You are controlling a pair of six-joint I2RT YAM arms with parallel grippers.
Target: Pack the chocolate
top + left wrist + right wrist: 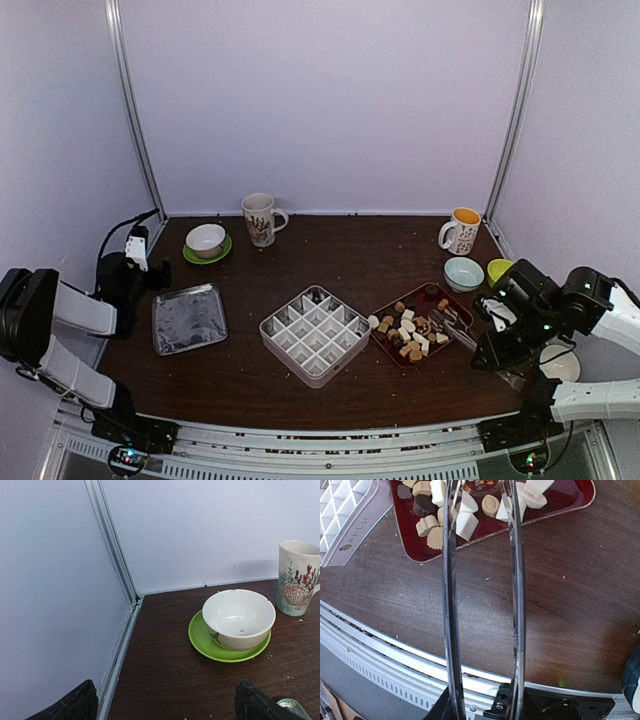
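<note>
The chocolate (410, 335), small brown, tan and white pieces, lies heaped on a dark red tray (437, 291) right of centre. A white grid box (316, 334) stands left of it, with one dark piece in a far cell. My right gripper (497, 340) is part open around long metal tongs (455, 325). In the right wrist view the tongs (449, 605) stay spread and reach over the tray (560, 500) and chocolate (462, 522); their tips leave the frame. My left gripper (135, 255) is open and empty at the far left (165, 710).
A silver lid (188, 318) lies left of the box. A white bowl on a green saucer (206, 240) and a shell mug (261, 218) stand at the back left. A yellow-lined mug (462, 231), blue bowl (463, 272) and green bowl (498, 268) stand back right.
</note>
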